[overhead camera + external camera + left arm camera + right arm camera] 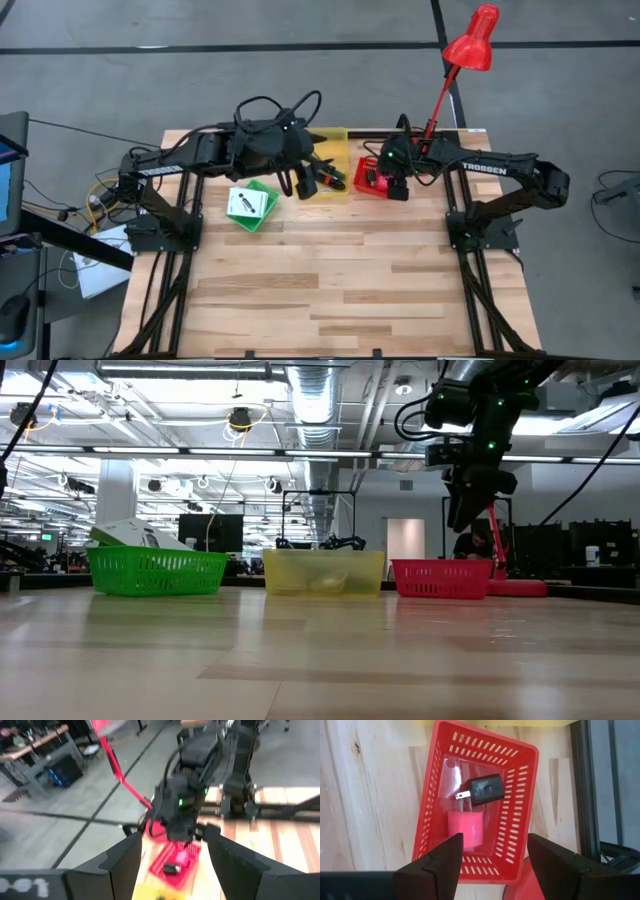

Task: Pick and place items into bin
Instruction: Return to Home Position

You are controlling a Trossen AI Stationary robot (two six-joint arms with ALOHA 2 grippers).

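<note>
A red bin point(480, 805) holds a tiny pink cube point(466, 829) and a tiny black cube with plug prongs point(485, 789), both resting on its floor. My right gripper point(495, 847) hovers open and empty just above this bin point(372, 178), seen too in the low view point(465, 520). My left gripper point(318, 182) hangs open and empty over the yellow bin point(333, 165). A green bin point(252, 206) holds a flat white packet point(243, 204) that leans against its wall point(130, 535). Something pale shows through the yellow bin's wall point(325, 582). The cable bundle is visible in the yellow bin.
The three bins stand in a row near the table's far edge point(155, 570), point(325, 572), point(442, 577). A red desk lamp point(470, 40) stands at the far right, close behind the red bin. The wooden tabletop point(340, 290) stretches toward the near edge.
</note>
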